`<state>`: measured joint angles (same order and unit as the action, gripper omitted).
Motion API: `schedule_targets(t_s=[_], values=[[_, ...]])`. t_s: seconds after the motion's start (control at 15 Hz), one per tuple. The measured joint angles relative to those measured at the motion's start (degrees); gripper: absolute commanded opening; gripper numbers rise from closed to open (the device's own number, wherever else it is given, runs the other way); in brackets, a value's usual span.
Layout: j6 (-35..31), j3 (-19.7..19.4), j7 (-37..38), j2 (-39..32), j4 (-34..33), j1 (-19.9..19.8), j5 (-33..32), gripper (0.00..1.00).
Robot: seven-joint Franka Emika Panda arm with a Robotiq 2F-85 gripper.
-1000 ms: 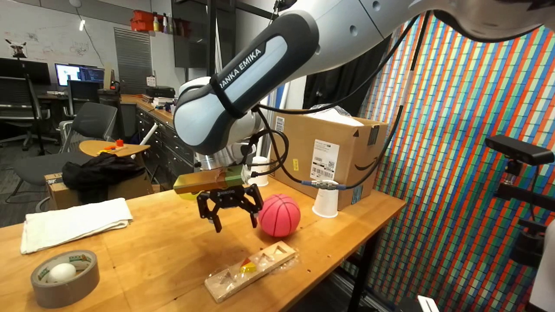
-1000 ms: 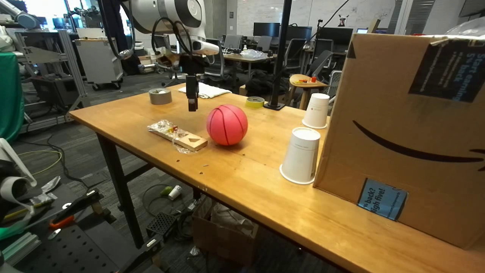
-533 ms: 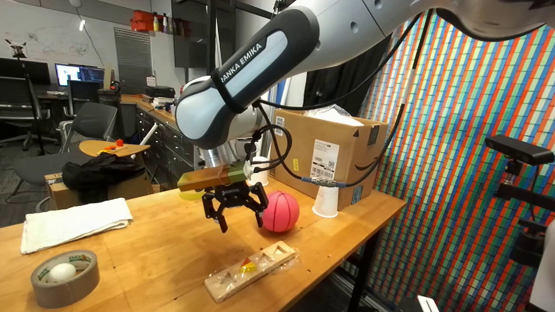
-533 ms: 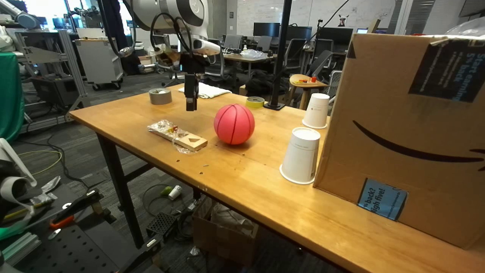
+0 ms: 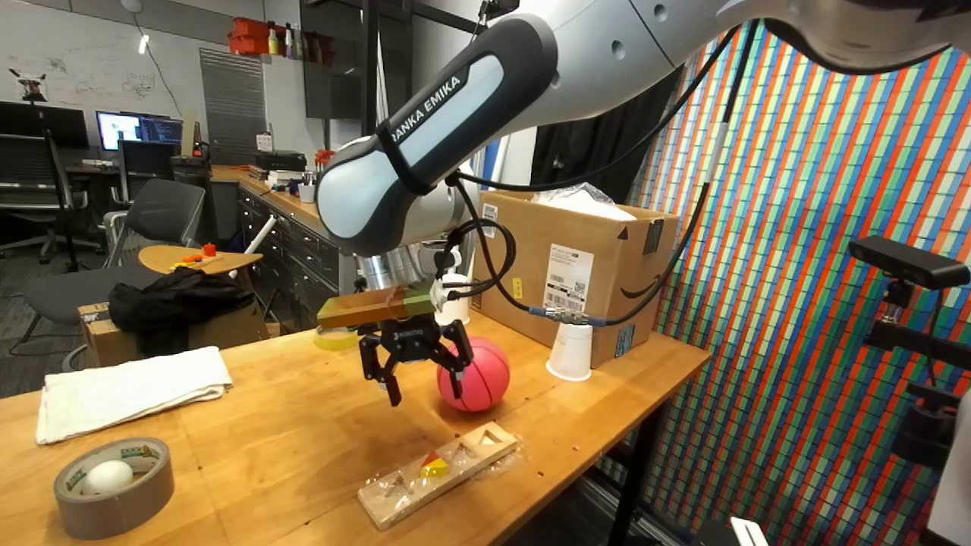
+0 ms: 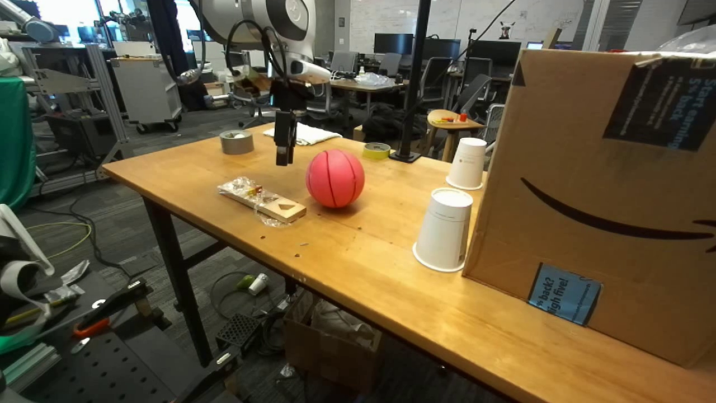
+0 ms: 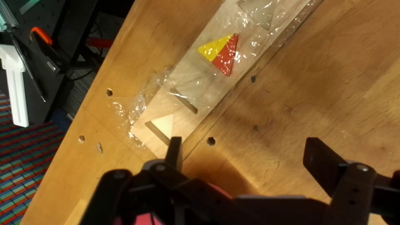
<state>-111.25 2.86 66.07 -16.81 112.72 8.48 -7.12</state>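
My black two-fingered claw (image 5: pixel 425 394) hangs above the brown wooden table (image 5: pixel 288 417), its fingers spread wide apart. The round pink ball with black seams (image 6: pixel 335 179) rests on the table just beside my claw, a narrow gap showing between them in an exterior view. Near the ball lies a long pale wooden tray with triangular cut-outs (image 7: pixel 168 106), partly under clear plastic wrap (image 7: pixel 139 104), bearing a flat yellow-and-red triangle (image 7: pixel 220 53).
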Motion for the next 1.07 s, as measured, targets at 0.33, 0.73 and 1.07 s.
schedule_targets(t_s=[0.33, 0.73, 1.07], values=[[-0.48, -0.06, -1.3, -1.47, -1.38, -0.13, 0.0, 1.0], [-2.53, -0.45, -3.02, -5.29, -4.94, -0.13, -0.64, 1.0], [-2.77, -1.93, -3.53, -8.11, -9.1, -0.11, -1.98, 1.0]])
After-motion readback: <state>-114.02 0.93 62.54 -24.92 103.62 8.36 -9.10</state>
